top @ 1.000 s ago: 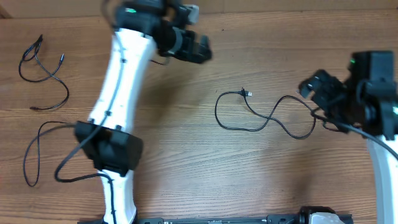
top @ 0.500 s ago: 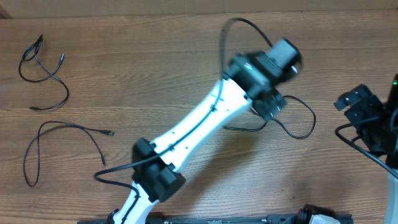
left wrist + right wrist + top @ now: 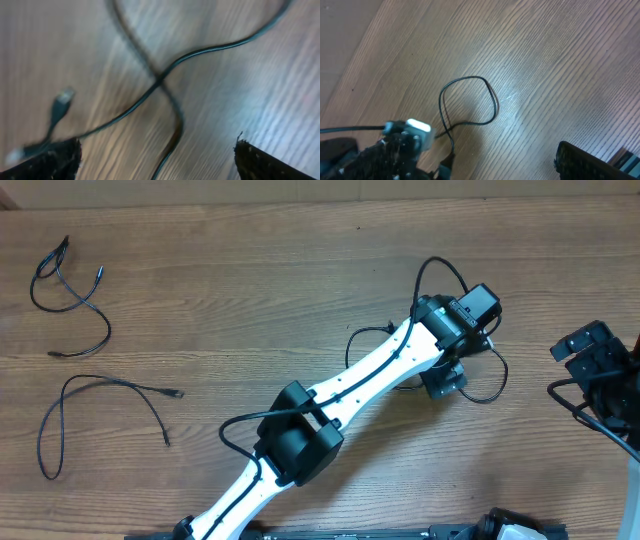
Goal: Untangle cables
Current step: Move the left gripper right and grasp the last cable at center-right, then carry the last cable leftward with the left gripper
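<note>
Reference item for this entry: the middle cable [image 3: 349, 360], a single dark lead lying flat on the desk [image 3: 300, 260].

Directly above the middle cable I find the left gripper [image 3: 443, 378]. It is carried there by the left arm [image 3: 370, 375], which lies diagonally across the lead and hides its central stretch from the overhead camera. The left wrist view is blurred but legible. The two fingers [image 3: 47, 162] sit in the bottom corners of the frame, spread wide, with nothing pinched between them, so I log the left gripper as released. In that view the middle cable crosses over itself once below the camera. Its connector [image 3: 62, 97] lies free on the wood just to one side of the crossing (which strand is on top I cannot tell). One strand runs down into the gap between the fingers; I cannot tell whether either finger touches it.

To the right of the middle cable, clear of its outer loop, is the right gripper [image 3: 590, 352]. Its wrist view shows the fingers wide apart at the lower corners and holding nothing, so it is released also.

Well away to the left of the middle cable lie two further leads, separate from it and from one another. The nearer is the lower cable [image 3: 100, 379]. Farthest off is the upper cable [image 3: 78, 302], curled in loose bends.
</note>
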`<state>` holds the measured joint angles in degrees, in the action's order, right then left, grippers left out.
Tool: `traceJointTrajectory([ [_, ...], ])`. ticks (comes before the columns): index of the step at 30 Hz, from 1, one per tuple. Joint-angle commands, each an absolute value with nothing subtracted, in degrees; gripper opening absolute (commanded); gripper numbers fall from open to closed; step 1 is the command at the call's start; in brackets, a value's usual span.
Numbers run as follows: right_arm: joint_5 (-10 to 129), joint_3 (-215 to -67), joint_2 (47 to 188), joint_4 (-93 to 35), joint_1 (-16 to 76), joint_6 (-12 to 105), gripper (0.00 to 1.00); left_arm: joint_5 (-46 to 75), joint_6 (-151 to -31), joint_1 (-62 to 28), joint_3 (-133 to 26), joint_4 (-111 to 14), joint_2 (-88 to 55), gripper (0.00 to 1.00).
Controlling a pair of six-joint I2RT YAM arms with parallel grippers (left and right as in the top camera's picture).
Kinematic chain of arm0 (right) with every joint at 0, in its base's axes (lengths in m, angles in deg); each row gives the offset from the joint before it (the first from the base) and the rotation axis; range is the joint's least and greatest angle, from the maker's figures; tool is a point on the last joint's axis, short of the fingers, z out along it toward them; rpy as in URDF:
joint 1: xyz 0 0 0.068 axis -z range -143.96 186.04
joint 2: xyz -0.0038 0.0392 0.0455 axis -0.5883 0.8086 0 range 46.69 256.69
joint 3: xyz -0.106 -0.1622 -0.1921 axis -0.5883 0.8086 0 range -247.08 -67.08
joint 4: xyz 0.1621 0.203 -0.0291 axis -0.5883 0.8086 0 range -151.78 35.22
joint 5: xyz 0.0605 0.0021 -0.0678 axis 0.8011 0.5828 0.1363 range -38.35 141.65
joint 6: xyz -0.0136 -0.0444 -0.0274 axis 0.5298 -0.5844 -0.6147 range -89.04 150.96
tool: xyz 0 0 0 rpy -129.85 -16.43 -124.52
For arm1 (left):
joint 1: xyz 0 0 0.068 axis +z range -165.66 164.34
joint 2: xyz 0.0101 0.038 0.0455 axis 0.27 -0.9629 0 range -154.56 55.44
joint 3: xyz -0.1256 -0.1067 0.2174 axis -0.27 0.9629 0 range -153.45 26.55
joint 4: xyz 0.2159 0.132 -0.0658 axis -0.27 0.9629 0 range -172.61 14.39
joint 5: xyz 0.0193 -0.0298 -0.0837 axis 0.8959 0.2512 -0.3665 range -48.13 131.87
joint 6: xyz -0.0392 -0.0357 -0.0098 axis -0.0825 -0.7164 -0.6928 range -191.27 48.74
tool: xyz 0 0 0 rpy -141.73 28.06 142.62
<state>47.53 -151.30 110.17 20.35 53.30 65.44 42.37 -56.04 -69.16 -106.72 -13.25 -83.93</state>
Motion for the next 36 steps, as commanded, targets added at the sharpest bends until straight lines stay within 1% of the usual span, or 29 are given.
traceJointTrajectory([
  [1, 46.5, -152.3, 109.8, 20.3, 53.5, 64.9, 1.0, 37.0, -51.4, -69.0, -106.7, -15.0, -85.9, 0.95],
  [5, 46.5, -152.3, 109.8, 20.5, 53.5, 64.9, 1.0, 37.0, -51.5, -68.7, -106.7, -16.6, -87.8, 0.93],
  [18, 46.5, -152.3, 109.8, 20.9, 53.5, 64.9, 1.0, 37.6, -51.5, -67.8, -106.7, -19.7, -93.4, 0.92],
  [24, 46.5, -152.3, 109.8, 20.9, 53.5, 64.9, 1.0, 37.6, -51.5, -67.6, -106.7, -21.9, -94.2, 0.82],
  [26, 46.5, -152.3, 109.8, 21.1, 53.5, 65.0, 1.0, 37.6, -51.5, -67.6, -106.7, -22.6, -94.4, 0.73],
  [28, 46.5, -152.3, 109.8, 21.1, 53.5, 65.0, 1.0, 37.5, -51.5, -67.6, -106.7, -22.9, -94.8, 0.56],
  [33, 46.6, -152.3, 109.8, 21.2, 53.5, 65.0, 1.0, 37.5, -51.5, -67.6, -106.6, -22.7, -95.2, 0.38],
  [34, 46.6, -152.3, 109.8, 21.2, 53.5, 65.0, 1.0, 37.5, -51.5, -67.6, -106.6, -22.7, -95.2, 0.31],
  [36, 46.6, -152.3, 109.8, 21.4, 53.5, 65.0, 1.0, 37.7, -51.5, -67.6, -106.6, -22.7, -95.2, 0.13],
])
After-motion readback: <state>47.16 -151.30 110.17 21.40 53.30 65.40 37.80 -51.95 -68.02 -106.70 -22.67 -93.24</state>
